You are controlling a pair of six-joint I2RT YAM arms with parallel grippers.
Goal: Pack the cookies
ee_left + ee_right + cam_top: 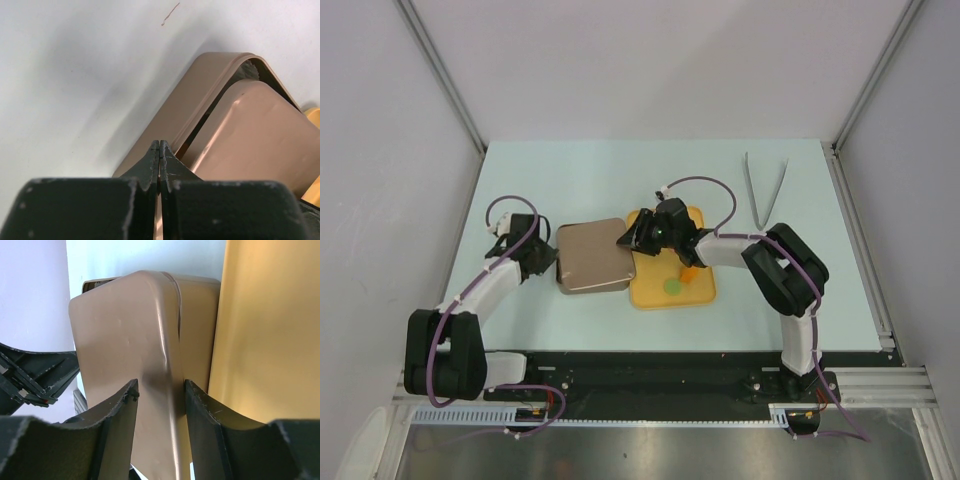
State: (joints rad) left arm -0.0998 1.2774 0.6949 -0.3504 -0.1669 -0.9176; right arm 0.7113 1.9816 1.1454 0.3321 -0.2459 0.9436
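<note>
A brown tin [590, 255] with its lid on stands left of a yellow tray [705, 292]. One orange cookie [689, 271] and one green cookie [673, 286] lie on the tray; other cookies are hidden. My left gripper [552, 258] is shut, with its tips [159, 145] at the tin's left rim [200, 95]. The lid [250, 130] sits slightly raised there, with a dark gap under it. My right gripper [625, 242] is open and straddles the lid's right edge [165, 340]: one finger is over the top, the other between the lid and the tray [270, 315].
Metal tongs [765, 190] lie at the back right of the pale table. The right arm reaches across the tray's back half. The left gripper's body [35, 375] shows past the tin in the right wrist view. Grey walls close in three sides.
</note>
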